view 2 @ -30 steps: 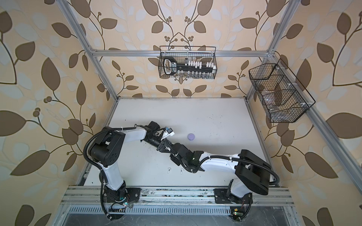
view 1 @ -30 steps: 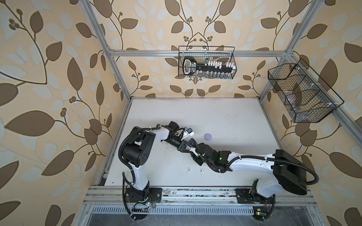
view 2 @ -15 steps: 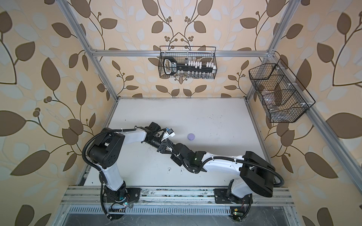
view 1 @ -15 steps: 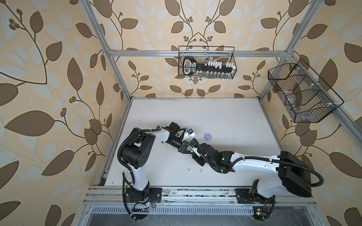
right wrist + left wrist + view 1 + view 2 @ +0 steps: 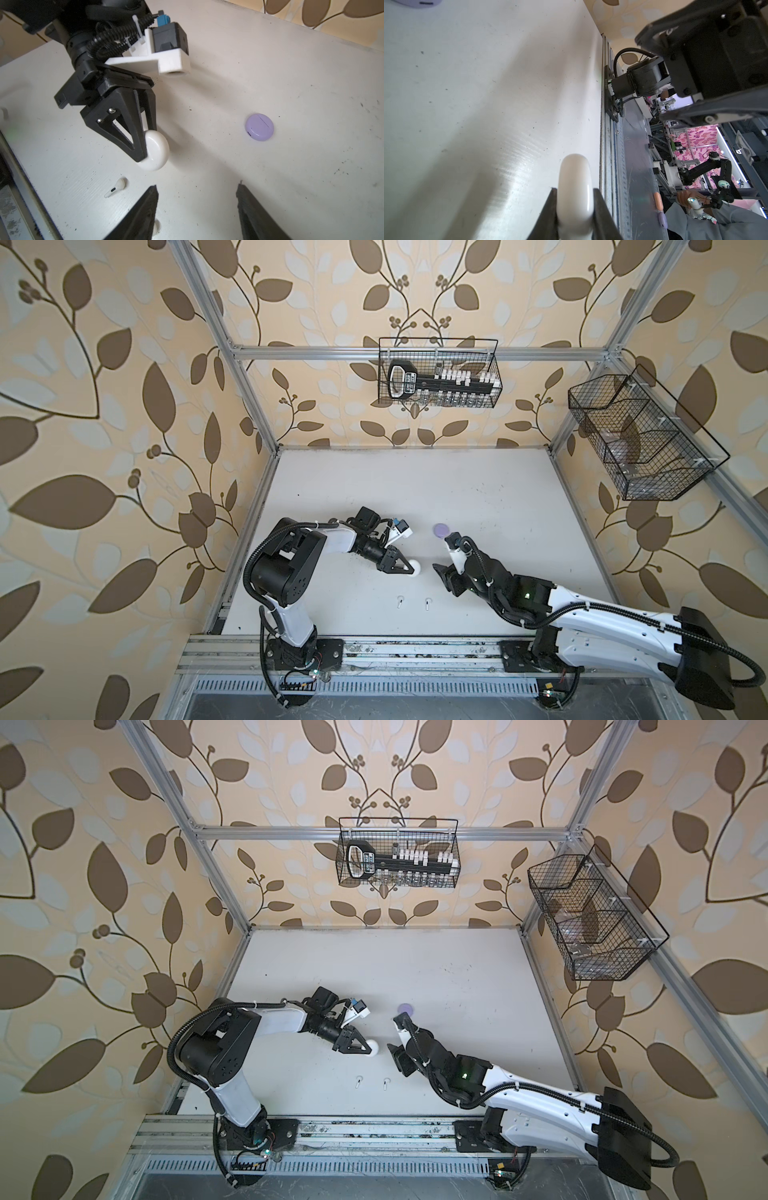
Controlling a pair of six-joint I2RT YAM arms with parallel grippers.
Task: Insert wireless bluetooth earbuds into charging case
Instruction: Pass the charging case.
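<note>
My left gripper (image 5: 409, 569) is shut on a round white charging case (image 5: 575, 187), pinching its flat faces and holding it on edge just above the table, lid closed. In both top views the white case (image 5: 373, 1047) shows at the fingertips. My right gripper (image 5: 197, 185) is open and empty, a short way to the right of that case, pointing at it. Two white earbuds (image 5: 400, 601) (image 5: 427, 603) lie on the table nearer the front rail. In the right wrist view one earbud (image 5: 116, 188) lies clear and another earbud (image 5: 156, 227) peeks from behind a finger.
A closed lavender case (image 5: 440, 529) lies flat on the white table (image 5: 478, 493), behind my right gripper (image 5: 395, 1051). Wire baskets hang on the back wall (image 5: 438, 373) and the right wall (image 5: 640, 439). The aluminium front rail (image 5: 395, 649) borders the table.
My right gripper has drawn back to the right, away from the left gripper, and its jaws have opened wider. The left gripper still holds the white case in about the same place.
</note>
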